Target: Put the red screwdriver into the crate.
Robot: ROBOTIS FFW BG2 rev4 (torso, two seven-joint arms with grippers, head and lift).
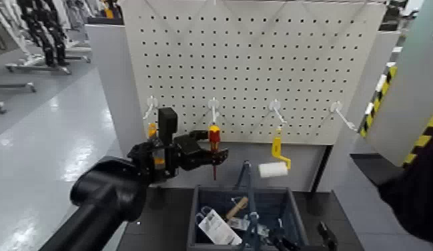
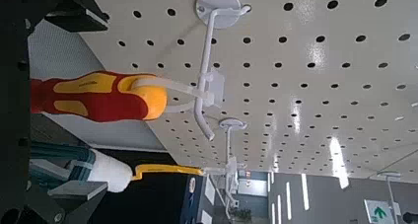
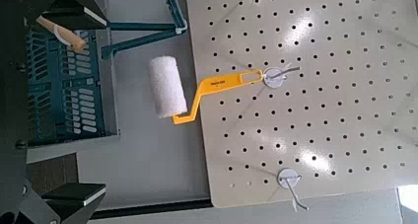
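Observation:
The red screwdriver (image 1: 214,139) hangs shaft-down from a white hook on the pegboard; its red handle with yellow bands (image 2: 99,96) fills the left wrist view. My left gripper (image 1: 216,153) (image 2: 94,104) is open and reaches in from the left. Its fingers (image 2: 79,15) stand one on each side of the handle, apart from it. The dark crate (image 1: 291,203) (image 3: 59,96) with its tall handle bar stands on the table below and slightly right of the screwdriver. My right gripper (image 3: 84,101) is open and empty, off to the crate's right.
A white paint roller with a yellow handle (image 1: 275,163) (image 3: 168,86) hangs on the neighbouring hook, above the crate. The crate holds a wooden-handled tool (image 1: 235,207), a white tag (image 1: 217,228) and several other tools. Bare white hooks (image 1: 339,113) stick out from the pegboard.

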